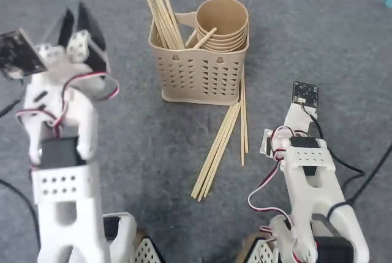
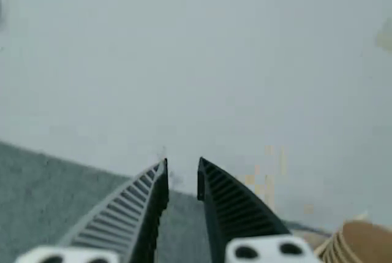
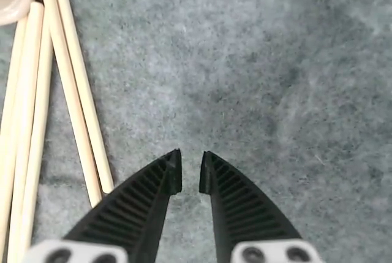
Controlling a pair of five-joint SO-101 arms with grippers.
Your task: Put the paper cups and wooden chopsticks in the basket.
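Down at the near edge of the desk (image 1: 324, 42), which has a grey felt-like cover, both arms stand side by side. The right arm (image 1: 309, 165) is bent forward and its pincer (image 3: 190, 171) points straight down at the grey cover, tips only a sliver apart with nothing between them. Just beside that pincer lie the loose wooden chopsticks (image 1: 217, 149), not touching it as far as I can tell. They're in a messy bundle flat on the desk, running at a slant from near the middle up to the foot of the basket (image 1: 202, 73), with a couple lying straighter along the bundle's right side. The basket is a beige perforated one, upright, a bit further back in the centre. Inside it, on the right, sits a nested stack of paper cups (image 1: 222, 21), and on the left a bunch of chopsticks in the basket (image 1: 162, 15) stands on end, leaning out over the back left rim. One more stick leans against the cups. Off to the far left, well apart from the basket, the left pincer (image 1: 76, 18) is raised off the desk, aimed at the pale wall, narrowly parted and holding nothing.
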